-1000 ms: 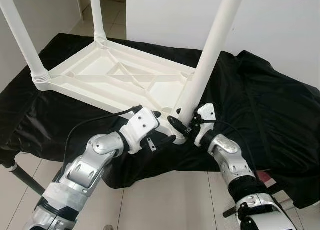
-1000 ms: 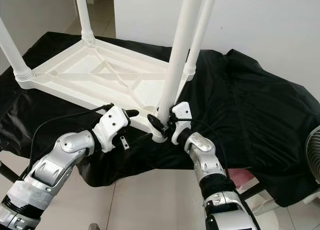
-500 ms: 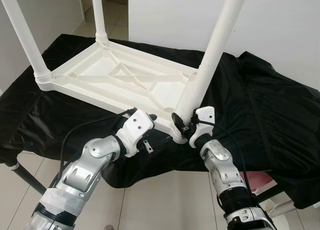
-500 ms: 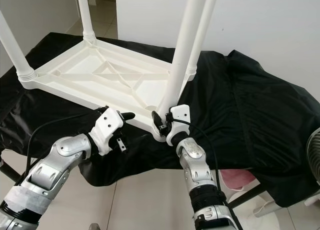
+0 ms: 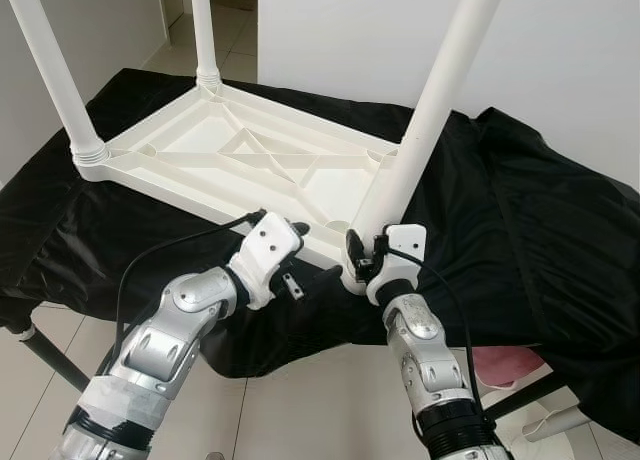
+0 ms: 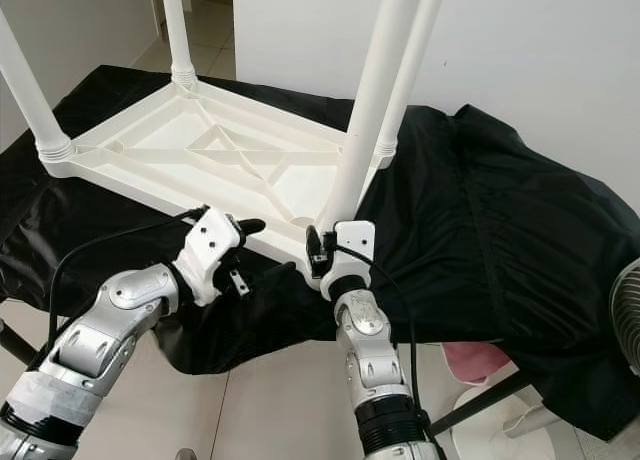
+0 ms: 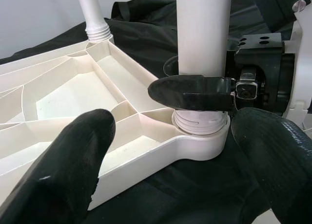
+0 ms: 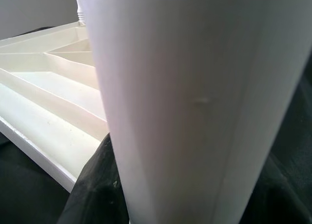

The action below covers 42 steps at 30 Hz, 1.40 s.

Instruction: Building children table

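A white plastic children's table lies upside down on a black cloth, with its legs pointing up. At the near corner, the tilted white leg sits in its socket. My right gripper is shut on the base of this leg, one black finger lying across it just above the thread. In the right wrist view the leg is very close. My left gripper is open at the table's near edge, just left of that corner, its fingers apart on either side of the rim.
The black cloth drapes over the support and hangs off its front edge. A dark support leg stands at the lower left on the tiled floor. A pink object and a fan's edge are at the lower right. A white wall stands behind.
My right forearm has swung leftward and now stands more upright under the leg base, with the gripper still on the leg. The left gripper stays open at the table's edge.
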Motion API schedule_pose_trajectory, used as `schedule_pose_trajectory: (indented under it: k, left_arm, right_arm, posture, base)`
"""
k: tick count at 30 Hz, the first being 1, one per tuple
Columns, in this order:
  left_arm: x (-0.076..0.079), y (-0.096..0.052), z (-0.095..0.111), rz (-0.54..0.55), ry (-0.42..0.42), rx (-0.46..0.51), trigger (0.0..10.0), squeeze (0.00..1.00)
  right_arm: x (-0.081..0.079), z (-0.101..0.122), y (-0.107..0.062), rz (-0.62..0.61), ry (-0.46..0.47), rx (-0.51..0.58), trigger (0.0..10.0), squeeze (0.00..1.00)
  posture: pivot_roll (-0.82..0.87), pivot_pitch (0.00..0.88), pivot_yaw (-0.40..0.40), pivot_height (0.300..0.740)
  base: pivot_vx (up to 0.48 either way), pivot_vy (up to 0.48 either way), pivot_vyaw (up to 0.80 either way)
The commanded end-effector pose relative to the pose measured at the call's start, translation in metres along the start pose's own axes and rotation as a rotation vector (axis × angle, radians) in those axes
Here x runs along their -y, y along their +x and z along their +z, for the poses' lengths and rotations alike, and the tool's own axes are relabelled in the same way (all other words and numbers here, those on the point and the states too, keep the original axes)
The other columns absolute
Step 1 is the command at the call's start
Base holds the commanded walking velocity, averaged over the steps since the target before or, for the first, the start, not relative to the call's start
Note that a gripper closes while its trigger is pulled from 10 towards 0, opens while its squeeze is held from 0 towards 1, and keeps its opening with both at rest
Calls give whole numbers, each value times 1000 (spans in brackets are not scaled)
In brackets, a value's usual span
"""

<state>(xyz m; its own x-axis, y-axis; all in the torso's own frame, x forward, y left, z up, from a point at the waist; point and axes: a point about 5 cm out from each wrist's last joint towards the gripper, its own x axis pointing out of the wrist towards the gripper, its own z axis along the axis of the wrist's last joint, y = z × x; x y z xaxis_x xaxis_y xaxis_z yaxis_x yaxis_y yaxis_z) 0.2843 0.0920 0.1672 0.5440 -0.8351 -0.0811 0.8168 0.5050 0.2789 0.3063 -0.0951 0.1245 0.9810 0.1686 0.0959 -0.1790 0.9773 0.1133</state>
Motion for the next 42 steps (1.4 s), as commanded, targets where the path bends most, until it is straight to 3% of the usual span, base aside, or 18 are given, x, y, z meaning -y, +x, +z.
schedule_pose_trajectory:
  k: [1, 3, 4, 13, 15, 16, 27, 32, 42]
  left_arm:
    - [1, 0, 1, 10, -2, 3, 10000, 0]
    - [1, 0, 1, 10, -2, 3, 10000, 0]
    - [0, 0, 1, 10, 0, 1, 10000, 0]
    - [2, 0, 1, 1, 7, 0, 10000, 0]
    - [2, 0, 1, -1, 9, 0, 10000, 0]
    - [3, 1, 1, -6, 11, -2, 10000, 0]
    - [8, 1, -1, -29, 23, -15, 10000, 0]
    - [9, 2, -1, -35, 24, -19, 10000, 0]
    - [9, 1, -1, -37, 27, -23, 10000, 0]
  right_arm:
    - [9, -5, -5, -33, 9, -34, 10000, 247]
    - [9, -5, -5, -33, 9, -34, 10000, 247]
    - [12, -3, -4, -29, 6, -21, 10000, 1000]
    - [23, 8, -7, 15, -10, 17, 10000, 1000]
    - [25, 9, -7, 34, -18, 22, 10000, 941]
    - [27, 10, -8, 58, -27, 27, 10000, 0]
    - [31, 14, -6, 212, -44, 24, 10000, 0]
    - [35, 15, -1, 406, -96, -5, 10000, 0]
    - [35, 15, 2, 509, -112, -25, 10000, 0]
  posture:
    - [19, 0, -89, 740]
    - [19, 0, -89, 740]
    - [18, 0, -87, 740]
    - [22, 0, -84, 740]
    - [23, 0, -83, 740]
    - [24, 0, -83, 740]
    - [31, 0, -78, 740]
    - [40, 0, -74, 740]
    - [43, 0, -72, 740]
  base:
    - [0, 0, 0]
    - [0, 0, 0]
    - [0, 0, 0]
    - [0, 0, 0]
    - [0, 0, 0]
    - [0, 0, 0]
    - [0, 0, 0]
    - [0, 0, 0]
    - [0, 0, 0]
